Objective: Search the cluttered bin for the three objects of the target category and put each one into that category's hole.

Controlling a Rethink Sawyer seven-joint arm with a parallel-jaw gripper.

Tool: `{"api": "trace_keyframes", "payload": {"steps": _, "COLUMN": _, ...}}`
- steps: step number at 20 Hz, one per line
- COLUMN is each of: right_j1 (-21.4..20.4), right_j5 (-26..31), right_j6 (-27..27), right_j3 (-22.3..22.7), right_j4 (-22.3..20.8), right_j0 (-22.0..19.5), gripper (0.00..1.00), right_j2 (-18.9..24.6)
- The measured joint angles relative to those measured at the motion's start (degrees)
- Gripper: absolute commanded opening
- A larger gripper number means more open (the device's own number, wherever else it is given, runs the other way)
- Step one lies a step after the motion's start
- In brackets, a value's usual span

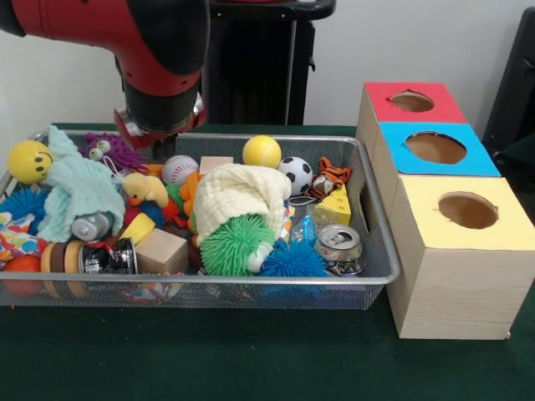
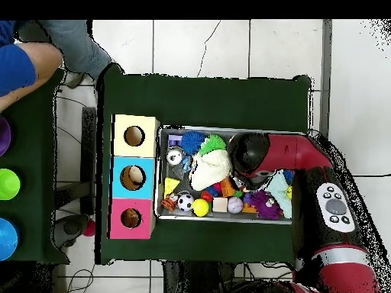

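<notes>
The wire mesh bin (image 1: 209,282) is full of clutter and also shows in the overhead view (image 2: 159,175). A yellow duck (image 1: 144,188) lies left of centre. An orange striped tiger (image 1: 330,177) lies at the bin's right end, near the boxes; it also shows in the overhead view (image 2: 169,203). I cannot pick out a third plush toy. The red-topped box's hole (image 1: 411,101) (image 2: 130,218) looks empty. My gripper (image 1: 157,138) hangs low over the bin's far left part, just behind and above the duck. Its tip is just above the clutter, and the arm (image 2: 250,155) covers it from above.
Blue-topped (image 1: 435,148) and yellow-topped (image 1: 468,210) boxes stand beside the red one. The bin also holds a pale yellow cloth (image 1: 242,196), green spiky ball (image 1: 234,246), soccer ball (image 1: 294,174), can (image 1: 338,244) and wooden block (image 1: 161,251). A person's arm (image 2: 30,61) shows at the overhead's top left.
</notes>
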Motion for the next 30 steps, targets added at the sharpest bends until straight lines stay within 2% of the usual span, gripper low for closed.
{"api": "trace_keyframes", "payload": {"steps": 2, "right_j1": 0.1, "right_j5": -1.3, "right_j6": 0.0, "right_j3": -0.2, "right_j4": -1.4, "right_j0": 0.2, "gripper": 0.00, "right_j2": -0.1}}
{"api": "trace_keyframes", "payload": {"steps": 3, "right_j1": 0.4, "right_j5": -3.0, "right_j6": 0.0, "right_j3": -0.4, "right_j4": -2.2, "right_j0": 0.2, "gripper": 1.00, "right_j2": -0.1}}
{"api": "trace_keyframes", "payload": {"steps": 18, "right_j1": 1.6, "right_j5": -9.7, "right_j6": 0.0, "right_j3": -1.6, "right_j4": -2.6, "right_j0": 0.3, "gripper": 1.00, "right_j2": -0.6}}
{"api": "trace_keyframes", "payload": {"steps": 30, "right_j1": 3.6, "right_j5": -9.2, "right_j6": 0.0, "right_j3": -2.2, "right_j4": -4.0, "right_j0": 1.6, "gripper": 1.00, "right_j2": -4.4}}
